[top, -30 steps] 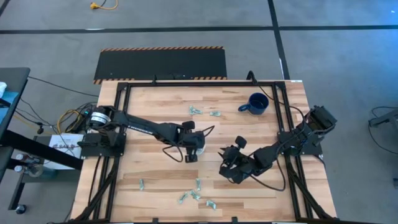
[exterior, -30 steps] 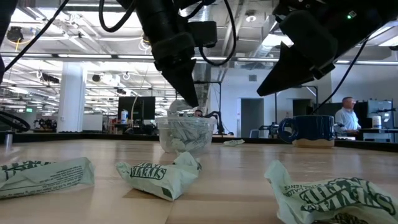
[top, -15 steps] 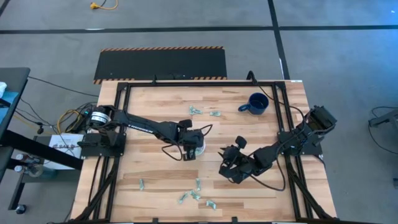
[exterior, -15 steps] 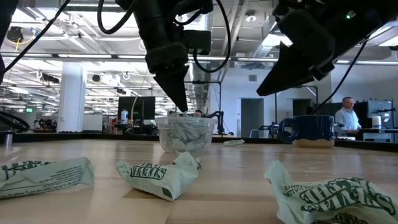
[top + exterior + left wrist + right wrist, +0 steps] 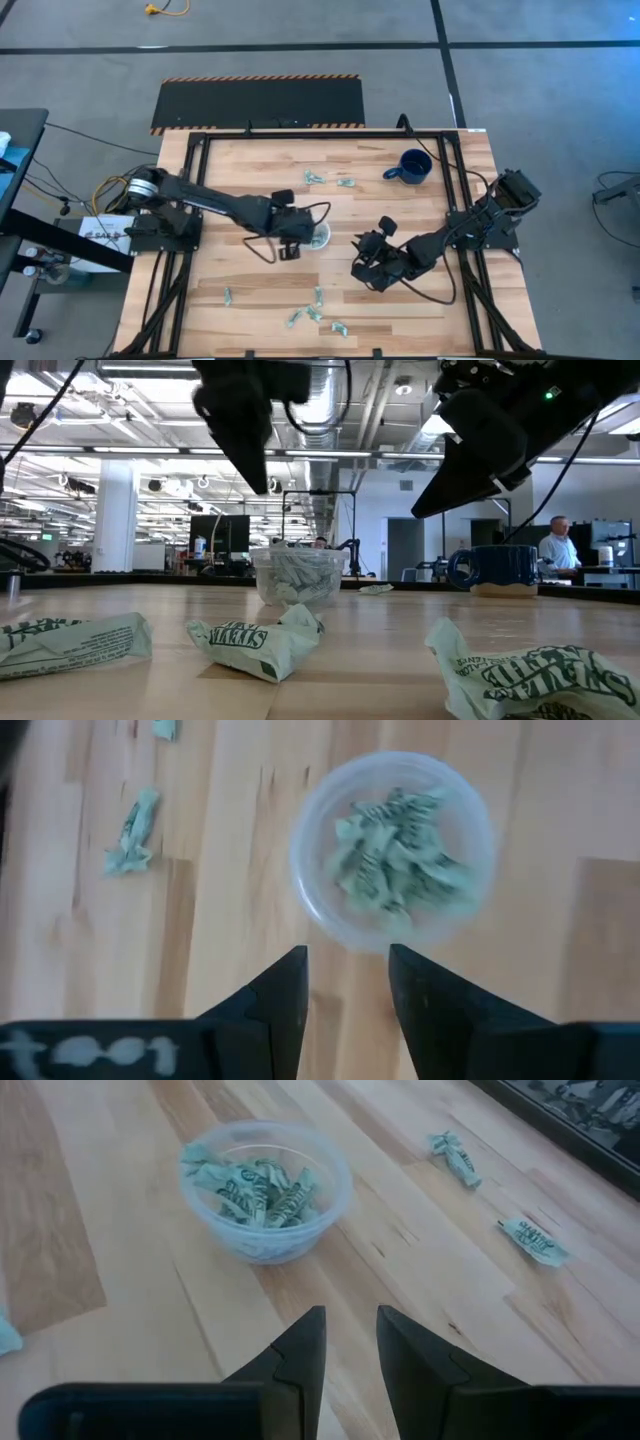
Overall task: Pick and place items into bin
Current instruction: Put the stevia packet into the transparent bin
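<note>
Left gripper [image 5: 289,236]: you see it near the middle of the high view, just left of the cup. Its two fingers [image 5: 284,992] are a little apart and hold nothing.
Right gripper [image 5: 368,262]: you find it right of the middle in the high view, lower than the cup and apart from it. Its fingers [image 5: 304,1342] have a small gap between them and hold nothing.
Plastic cup [image 5: 318,237]: this is your bin. It stands upright on the wooden table [image 5: 250,180], in the middle of the high view. In the low view it sits in the middle of the frame [image 5: 298,575].
Wrappers in the cup [image 5: 395,850]: you can see a small heap of green-and-white wrappers inside it.
Wrappers at the bottom [image 5: 318,308]: a few lie loose on the table near the lower edge of the high view. One more [image 5: 228,296] lies to the lower left.
Wrappers at the top [image 5: 314,177]: two or three lie above the cup, near the top middle of the table.
Blue mug [image 5: 410,166]: it stands at the upper right of the table, far from the cup.
Person [image 5: 556,550]: you can see one far back in the room, at the right of the low view.
</note>
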Controlling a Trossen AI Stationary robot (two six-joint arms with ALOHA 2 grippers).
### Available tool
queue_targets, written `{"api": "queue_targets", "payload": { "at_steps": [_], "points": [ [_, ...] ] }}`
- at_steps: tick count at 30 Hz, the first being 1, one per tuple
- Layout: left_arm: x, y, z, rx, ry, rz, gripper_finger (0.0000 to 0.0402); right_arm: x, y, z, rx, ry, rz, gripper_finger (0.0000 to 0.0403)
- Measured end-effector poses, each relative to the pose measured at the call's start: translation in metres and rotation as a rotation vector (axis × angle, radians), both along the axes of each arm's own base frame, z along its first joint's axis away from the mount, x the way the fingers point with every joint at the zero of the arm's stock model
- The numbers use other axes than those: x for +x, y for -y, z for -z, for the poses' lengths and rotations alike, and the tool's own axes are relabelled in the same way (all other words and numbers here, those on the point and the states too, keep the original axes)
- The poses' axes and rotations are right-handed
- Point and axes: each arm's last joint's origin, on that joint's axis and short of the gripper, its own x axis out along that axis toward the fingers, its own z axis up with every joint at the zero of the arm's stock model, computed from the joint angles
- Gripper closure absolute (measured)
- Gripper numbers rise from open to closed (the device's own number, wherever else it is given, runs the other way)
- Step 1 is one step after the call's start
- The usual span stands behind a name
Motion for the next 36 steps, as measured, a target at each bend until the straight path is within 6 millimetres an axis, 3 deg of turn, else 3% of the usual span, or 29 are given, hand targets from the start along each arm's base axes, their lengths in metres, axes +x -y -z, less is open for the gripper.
{"api": "queue_targets", "payload": {
  "at_steps": [7,12,16,20,26,31,36],
  "points": [
    [-0.051,0.035,-0.029,-0.174,0.09,-0.027,0.0269,0.0,0.0,0.001,0.012,-0.012,-0.009,0.0317],
    [-0.085,0.066,-0.022,-0.244,0.087,-0.044,0.0269,0.003,0.007,0.001,0.014,-0.016,0.015,0.0317],
    [-0.107,0.093,-0.005,-0.215,0.067,-0.005,0.0269,0.011,0.026,-0.001,0.03,-0.057,0.026,0.0317],
    [-0.126,0.111,0.004,-0.115,0.137,0.005,0.0269,0.024,0.064,-0.006,0.099,-0.13,-0.02,0.0317],
    [-0.143,0.126,0.002,0.039,0.355,0.01,0.0269,0.032,0.139,-0.023,0.223,-0.146,-0.111,0.0317],
    [-0.141,0.13,0.004,0.072,0.446,0.036,0.0269,0.023,0.2,-0.027,0.345,-0.11,-0.1,0.0317],
    [-0.132,0.128,0.009,0.085,0.48,0.077,0.0269,0.009,0.247,-0.027,0.448,-0.062,-0.049,0.0317]
  ]
}}
